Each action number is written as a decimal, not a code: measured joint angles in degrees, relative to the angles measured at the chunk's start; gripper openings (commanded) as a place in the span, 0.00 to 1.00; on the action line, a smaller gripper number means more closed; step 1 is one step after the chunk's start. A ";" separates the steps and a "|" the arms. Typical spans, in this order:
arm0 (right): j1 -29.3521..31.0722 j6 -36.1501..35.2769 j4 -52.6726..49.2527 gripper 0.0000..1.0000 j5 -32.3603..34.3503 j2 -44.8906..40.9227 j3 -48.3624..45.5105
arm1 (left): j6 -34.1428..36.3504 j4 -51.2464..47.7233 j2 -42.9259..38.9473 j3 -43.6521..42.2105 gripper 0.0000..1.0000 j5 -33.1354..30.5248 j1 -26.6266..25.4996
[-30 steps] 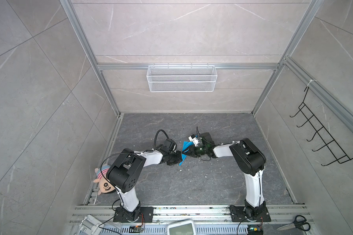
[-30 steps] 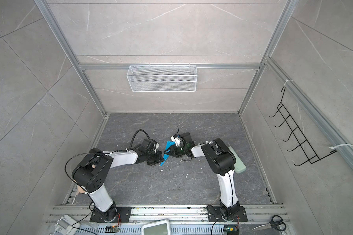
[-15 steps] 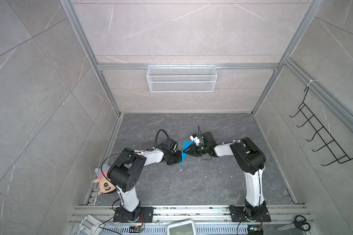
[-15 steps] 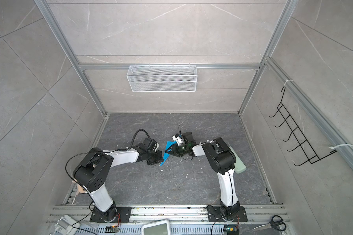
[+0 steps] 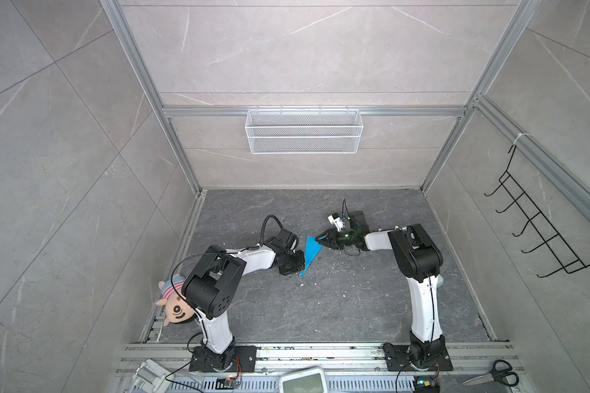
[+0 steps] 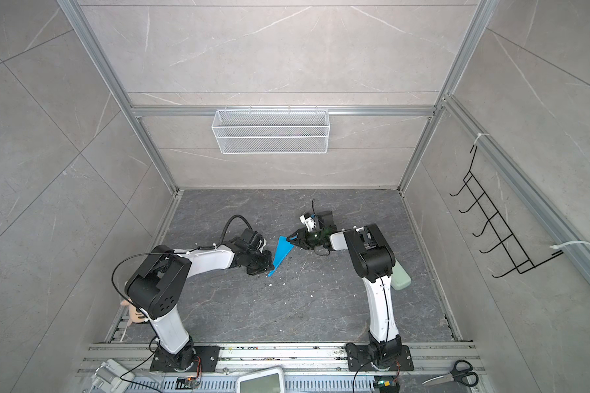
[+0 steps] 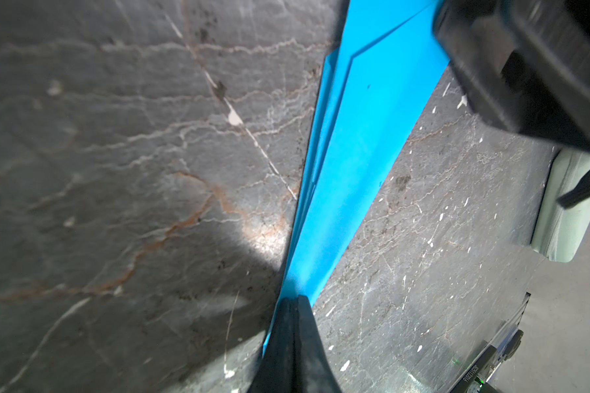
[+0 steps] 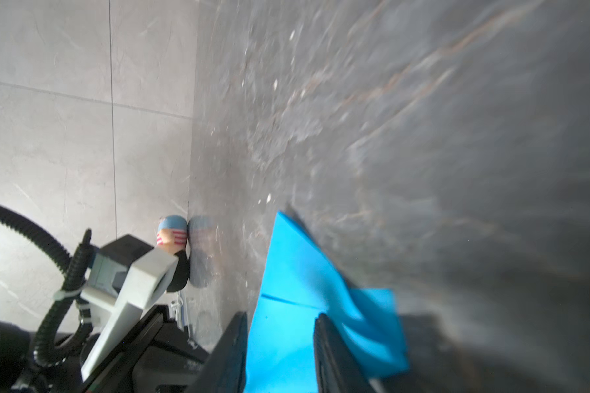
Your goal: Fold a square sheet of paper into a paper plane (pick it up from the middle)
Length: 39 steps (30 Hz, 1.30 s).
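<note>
sky-blue folded paper plane (image 5: 311, 253) mid-floor, nose toward 7 o'clock | left gripper (image 7: 292, 299) pinched tight near the nose, likely anchoring it for creasing | right gripper (image 8: 281, 316) at 2 o'clock, jaws narrowly apart astride the tail | unclear whether it pinches; that view blurred, inner folds hidden

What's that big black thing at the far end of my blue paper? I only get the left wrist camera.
Observer: That's the right claw. In a top view it reaches the wide end of the paper plane.
Operator: Is it pinching it?
Observer: The right wrist view shows its fingers apart, with the blue paper between them.
Operator: Any toys around?
Observer: Yes, a plush doll lies at the left edge in a top view.
</note>
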 measured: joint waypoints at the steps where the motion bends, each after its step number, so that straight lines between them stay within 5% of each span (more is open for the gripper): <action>1: -0.42 -0.15 -0.26 0.37 0.15 0.15 0.44 | 0.02 -0.07 0.00 0.04 0.00 -0.07 -0.04; 15: -0.15 -5.07 -5.11 0.37 4.46 -14.12 -7.32 | 2.62 -0.57 -0.33 0.46 0.05 0.31 -0.33; 35: 4.61 -6.14 -5.99 0.36 3.37 -7.19 -5.75 | 4.85 1.64 -2.60 4.94 0.20 0.04 -0.33; 39: 4.61 -6.12 -5.99 0.36 3.39 -7.19 -5.75 | 8.13 1.51 -2.99 5.55 0.35 -0.42 -0.33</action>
